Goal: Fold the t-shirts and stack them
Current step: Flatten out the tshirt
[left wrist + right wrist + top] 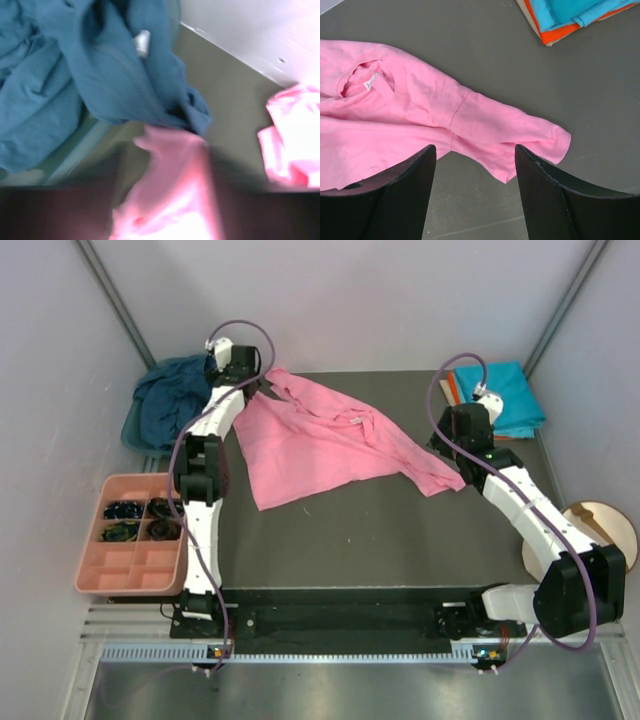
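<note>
Dark grey matting covers the table (380,530), which stands between pale walls. We see the bright pink t-shirt (320,445) lying unfolded and rumpled across the far half of the mat, with its collar and white label facing up. One sleeve stretches out flat toward the right, and the opposite corner reaches toward the far left.

The left gripper (252,378) sits at that far-left corner. Its wrist view is badly blurred: pink cloth shows between two dark smeared fingers, which stand apart. The right gripper (474,150) hovers over the outstretched sleeve. Its two black fingers (405,185) are spread wide and have nothing between them.

Left of the left gripper, the dark navy t-shirt (170,400) is heaped loosely in a teal basin (130,435) off the far-left corner of the mat. One fold spills over the edge toward the pink cloth. At the far-right corner, the turquoise t-shirt (510,395) lies folded on top of the folded orange t-shirt (455,388).

Beside the left arm, a salmon-pink compartment tray (105,575) holds small dark items in its far compartments. A round wooden disc (600,530) rests off the right edge of the mat.
</note>
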`<state>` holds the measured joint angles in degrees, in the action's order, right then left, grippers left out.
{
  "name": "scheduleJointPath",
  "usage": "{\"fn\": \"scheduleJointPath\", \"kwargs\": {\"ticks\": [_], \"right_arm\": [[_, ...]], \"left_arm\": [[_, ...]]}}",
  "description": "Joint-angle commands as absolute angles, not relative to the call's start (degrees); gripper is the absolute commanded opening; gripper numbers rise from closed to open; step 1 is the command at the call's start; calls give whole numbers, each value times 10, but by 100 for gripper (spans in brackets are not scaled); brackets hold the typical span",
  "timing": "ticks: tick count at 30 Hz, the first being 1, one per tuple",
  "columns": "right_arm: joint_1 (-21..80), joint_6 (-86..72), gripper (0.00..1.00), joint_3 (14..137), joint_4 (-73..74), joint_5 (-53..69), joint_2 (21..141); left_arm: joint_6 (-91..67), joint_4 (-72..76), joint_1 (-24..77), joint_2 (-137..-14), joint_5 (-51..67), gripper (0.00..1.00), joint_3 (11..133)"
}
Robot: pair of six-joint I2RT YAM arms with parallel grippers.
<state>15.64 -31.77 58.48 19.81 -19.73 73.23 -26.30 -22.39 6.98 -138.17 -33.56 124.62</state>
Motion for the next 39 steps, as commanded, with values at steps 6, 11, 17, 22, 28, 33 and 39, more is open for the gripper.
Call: {"fn": "scheduleJointPath", "kwargs": {"ticks": [6,11,17,22,28,33,39], "right_arm": [[158,-328,64,609,251,-187,736],[159,-349,65,633,315,-144,735],[159,-358,66,585,296,-127,729],[159,-352,66,521,225,-132,731],[159,-346,67,551,181,-120,780],[159,-338,68,591,147,-120,821],[160,-336,68,628,131,-104,839]], "left_arm": [[-315,-126,69,-1212,-301,99,1036],[-314,-88,121,-1140,-301,99,909],[-287,-55,206,-1079,-345,99,826],[-317,-88,258,-1035,-359,99,785],[-373,-97,285,-935,-335,99,622],[-428,-138,309,-848,-328,99,502],[-476,-174,326,-781,-325,99,414]]}}
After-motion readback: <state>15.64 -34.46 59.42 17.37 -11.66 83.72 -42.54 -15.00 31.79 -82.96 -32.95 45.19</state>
